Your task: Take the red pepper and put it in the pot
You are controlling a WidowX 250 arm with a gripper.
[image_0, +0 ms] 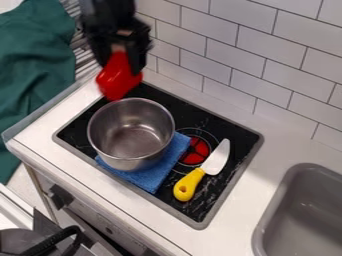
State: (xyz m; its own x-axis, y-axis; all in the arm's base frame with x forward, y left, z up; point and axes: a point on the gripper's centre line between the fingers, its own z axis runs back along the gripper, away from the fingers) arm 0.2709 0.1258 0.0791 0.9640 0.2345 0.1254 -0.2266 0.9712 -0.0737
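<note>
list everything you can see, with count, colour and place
red pepper: one, red, in the claw, above the pot's far edge
pot: one, silver, partly on the blue cloth
blue cloth: one, blue, on the stove
knife: one, pale blade, yellow handle, on the stove's right side
stove: one, black top, red burner marking, set in the counter
counter: one, white, around the stove
sink: one, grey, lower right
wall tiles: many, white, behind
green cloth: one, upper left
cable: one, black, lower left
arm: one, black, top
claw: one, black, upper left

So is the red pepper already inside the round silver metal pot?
No, the gripper holds it above the pot's far rim.
</note>
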